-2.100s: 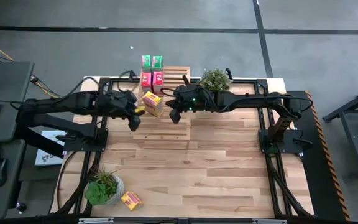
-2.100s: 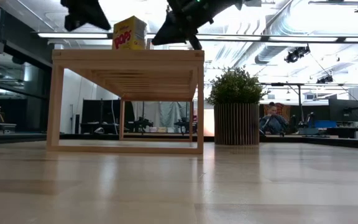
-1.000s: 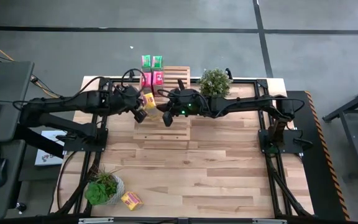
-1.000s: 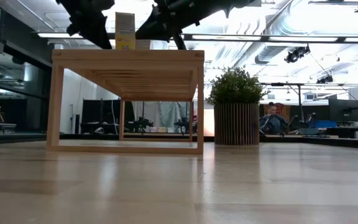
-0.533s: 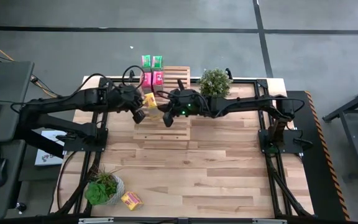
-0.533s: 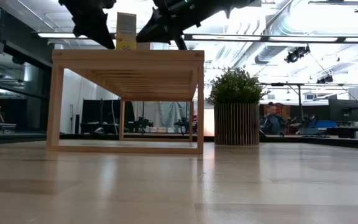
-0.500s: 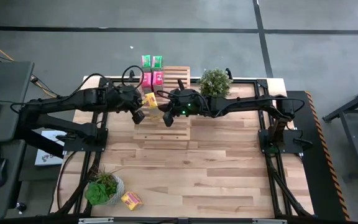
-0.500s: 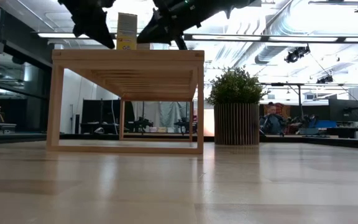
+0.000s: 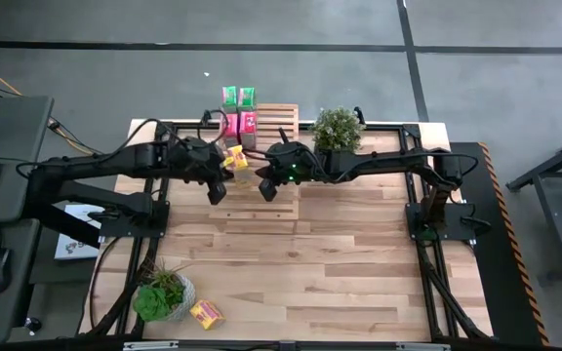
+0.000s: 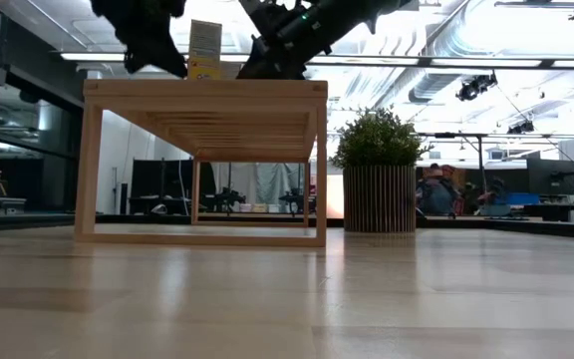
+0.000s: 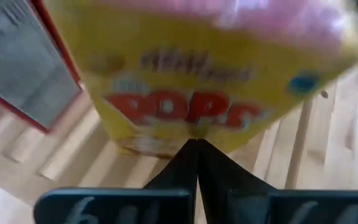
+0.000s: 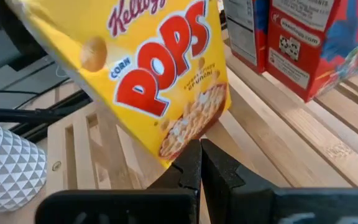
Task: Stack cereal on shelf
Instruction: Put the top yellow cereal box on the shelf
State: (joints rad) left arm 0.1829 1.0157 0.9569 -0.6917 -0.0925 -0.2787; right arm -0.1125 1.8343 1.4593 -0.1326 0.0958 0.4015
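A: Closest to us, what lies well short of both grippers?

B: A second small yellow cardboard cereal box (image 9: 205, 313) flat on the plank tabletop, beside a green potted plant in a white pot (image 9: 163, 295). Neither arm is near it, so I judge it waits its turn.

A: And the grippers themselves?

B: Both sit over the pale slatted wooden shelf (image 9: 261, 200). The left gripper (image 9: 218, 185) has its fingers pressed together, nothing between them; its tips are right against the lower edge of the upright yellow "Pops" cereal box (image 11: 210, 87). The right gripper (image 9: 267, 185) is likewise fully closed and empty, its tips just at the box's bottom corner on the other side.

A: Why closed, one on each side?

B: My guess is they act as pushers, bracketing the box so it slides or straightens without toppling. In the right wrist view it leans.

A: Beyond the grippers?

B: Two red-pink cardboard boxes (image 12: 303, 37) stand just past the yellow one, then two green boxes (image 9: 238, 96) further on. The yellow box looks meant to join that row. A bushy plant in a slatted wooden planter (image 9: 338, 127) stands beyond the right gripper.
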